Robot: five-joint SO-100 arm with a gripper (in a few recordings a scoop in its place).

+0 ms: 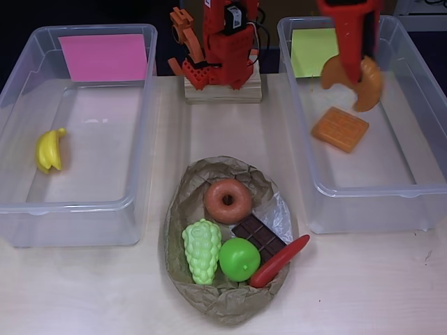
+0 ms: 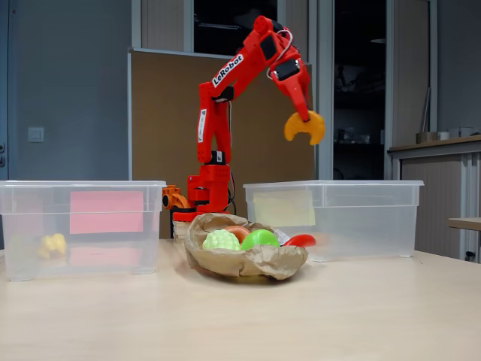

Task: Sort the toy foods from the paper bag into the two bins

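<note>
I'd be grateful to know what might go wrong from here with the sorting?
The claw must go back to a crowded bag: grapes, apple and chocolate touch, so it may nudge neighbours. The chili overhangs the bag's edge and could roll off.

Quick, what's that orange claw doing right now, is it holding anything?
Orange two-finger gripper: nearly closed and holding the croissant, raised above the clear plastic bin with the yellow-green card.
</note>
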